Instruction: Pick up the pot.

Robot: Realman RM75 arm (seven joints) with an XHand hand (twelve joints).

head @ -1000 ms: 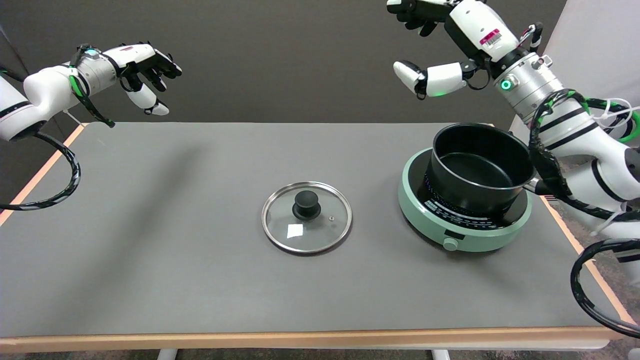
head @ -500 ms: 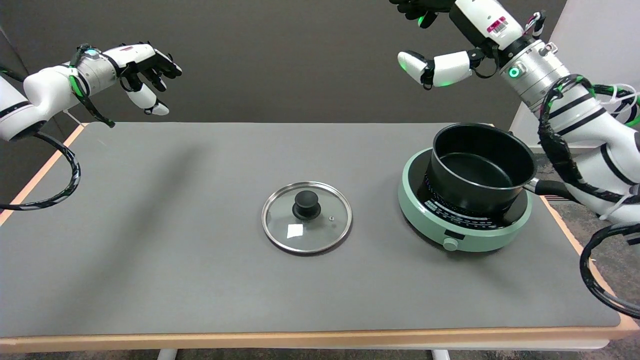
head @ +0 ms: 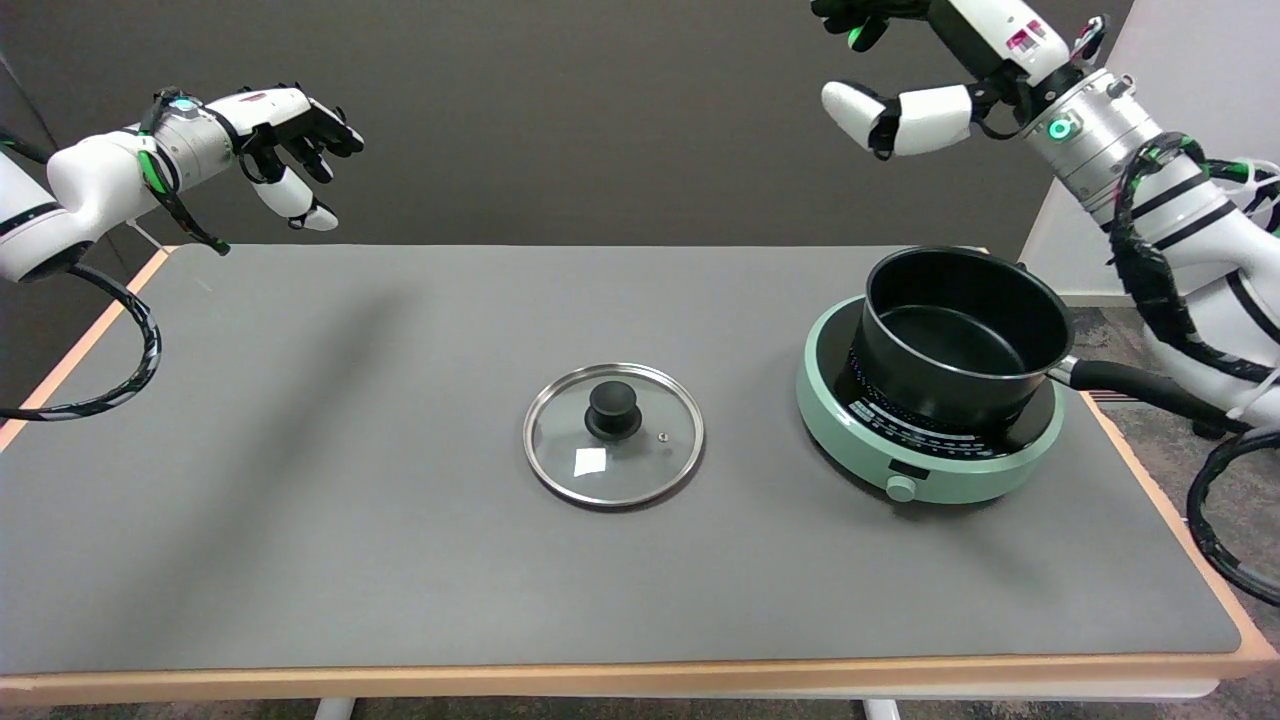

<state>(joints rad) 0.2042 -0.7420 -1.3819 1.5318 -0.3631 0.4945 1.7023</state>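
Head view. Compared with the earlier frames, the right robot hand (head: 935, 60) has moved up and toward the right edge of the picture; its upper part is now cut off by the top edge. It hangs in the air above and behind the pot, well apart from it. It holds nothing; the visible thumb stands apart from the dark fingers (head: 858, 14), so the robot hand is spread wide. With the arm drawn back, the pot's long black handle (head: 1140, 386) now shows in full, pointing right from the pot past the desk's edge.

The pot (head: 955, 335) has not moved. It is black, upright and uncovered, seated on a pale green round cooker (head: 925, 415). The glass lid (head: 613, 434), with a black knob and a small white label, lies flat left of the cooker, well apart from it, unchanged.

Surface: the desk (head: 300, 540) carries a grey mat with a light wooden border showing at the near, left and right edges. Behind the cooker stands a dark wall; a lighter panel and patterned floor show to the right of the cooker, beyond the desk.
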